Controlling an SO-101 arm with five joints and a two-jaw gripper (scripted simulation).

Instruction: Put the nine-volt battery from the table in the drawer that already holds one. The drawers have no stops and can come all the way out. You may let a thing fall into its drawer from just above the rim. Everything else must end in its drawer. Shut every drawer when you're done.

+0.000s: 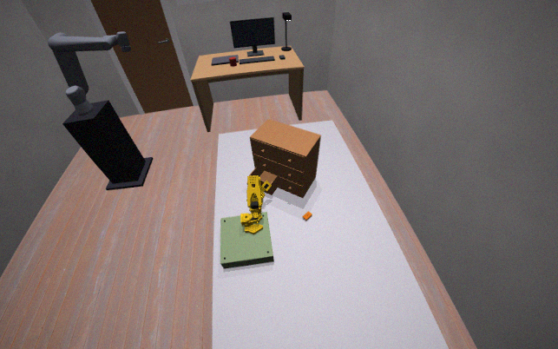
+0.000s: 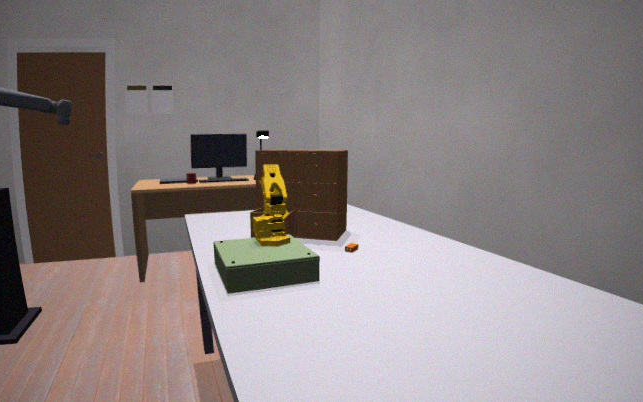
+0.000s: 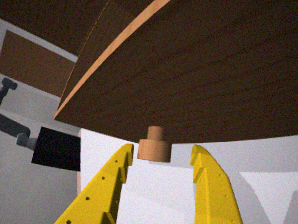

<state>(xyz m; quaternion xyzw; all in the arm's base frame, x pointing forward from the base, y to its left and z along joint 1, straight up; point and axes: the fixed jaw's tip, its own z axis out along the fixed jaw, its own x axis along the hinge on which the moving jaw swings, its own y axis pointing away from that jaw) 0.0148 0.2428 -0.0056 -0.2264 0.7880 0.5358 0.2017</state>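
the yellow claw (image 3: pixel 160 183) sits at the knob (image 3: pixel 154 144) of the bottom drawer (image 1: pixel 268 178), its fingers a little apart on either side, with a sliver of gap to the knob, gripping nothing. that drawer juts partway out of the brown chest (image 1: pixel 287 141). the orange nine-volt battery (image 1: pixel 307 215) lies on the white table (image 1: pixel 338 282), apart from the chest and beside the green base (image 1: pixel 229 256).

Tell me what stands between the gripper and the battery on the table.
Nothing visible does. The gripper is open around the pulled-out drawer's knob; the orange battery lies apart on bare white table, to the side.
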